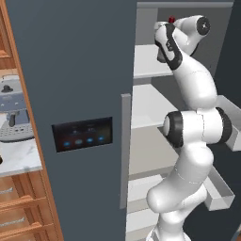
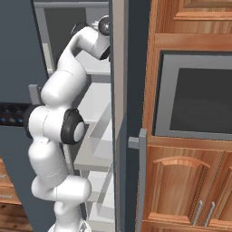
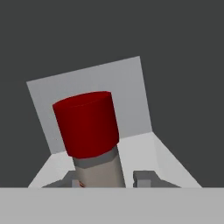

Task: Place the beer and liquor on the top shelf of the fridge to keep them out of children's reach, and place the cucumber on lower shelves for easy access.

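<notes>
Claw [image 3: 107,177]: clamped around the liquor [image 3: 89,131] below its red cap.
Liquor: upright inside the fridge [image 1: 70,70], over the top shelf [image 1: 148,61], near its front edge.

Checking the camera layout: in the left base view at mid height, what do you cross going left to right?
Wooden cabinets → grey fridge door with its black panel → vertical door handle → white fridge shelves → the robot arm.
</notes>
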